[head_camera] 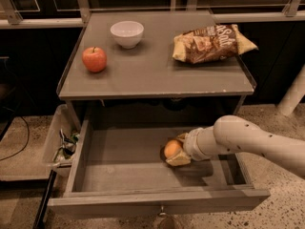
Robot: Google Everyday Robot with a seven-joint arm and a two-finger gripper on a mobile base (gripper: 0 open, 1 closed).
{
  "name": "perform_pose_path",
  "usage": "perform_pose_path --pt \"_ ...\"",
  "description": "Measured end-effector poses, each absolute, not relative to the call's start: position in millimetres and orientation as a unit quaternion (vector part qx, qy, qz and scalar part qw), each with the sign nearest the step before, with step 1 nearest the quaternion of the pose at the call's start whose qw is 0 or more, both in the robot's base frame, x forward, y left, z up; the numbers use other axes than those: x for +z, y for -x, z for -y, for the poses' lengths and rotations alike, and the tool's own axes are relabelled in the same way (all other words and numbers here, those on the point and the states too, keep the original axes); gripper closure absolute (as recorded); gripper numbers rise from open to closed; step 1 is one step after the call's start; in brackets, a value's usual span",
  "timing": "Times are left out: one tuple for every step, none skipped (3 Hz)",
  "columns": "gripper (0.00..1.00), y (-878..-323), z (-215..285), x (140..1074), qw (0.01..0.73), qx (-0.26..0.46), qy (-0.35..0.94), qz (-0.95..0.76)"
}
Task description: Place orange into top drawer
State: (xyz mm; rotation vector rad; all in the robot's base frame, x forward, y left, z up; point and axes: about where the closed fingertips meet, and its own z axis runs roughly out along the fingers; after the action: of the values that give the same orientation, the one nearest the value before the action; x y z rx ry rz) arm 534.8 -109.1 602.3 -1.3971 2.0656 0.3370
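The top drawer (119,173) is pulled open below the tabletop, with a small knob on its front. The orange (172,149) is inside the drawer, right of its middle, low over the flat bottom. My gripper (175,150) reaches in from the right on a white arm and is opening at the orange, with one finger (179,159) under it and the other above and behind it. I cannot tell whether the orange touches the drawer bottom.
On the grey tabletop (152,75) stand a red apple (94,59) at the left, a white bowl (127,34) at the back, and a chip bag (212,44) at the right. A bin with clutter (59,147) sits left of the drawer.
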Motion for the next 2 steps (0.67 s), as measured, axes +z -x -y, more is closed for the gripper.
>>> perform_pose_path --pt "0.37 -534.8 109.1 602.3 0.308 0.127 0.528 -0.781" --pt "0.13 -534.7 109.0 602.3 0.308 0.127 0.528 -0.781"
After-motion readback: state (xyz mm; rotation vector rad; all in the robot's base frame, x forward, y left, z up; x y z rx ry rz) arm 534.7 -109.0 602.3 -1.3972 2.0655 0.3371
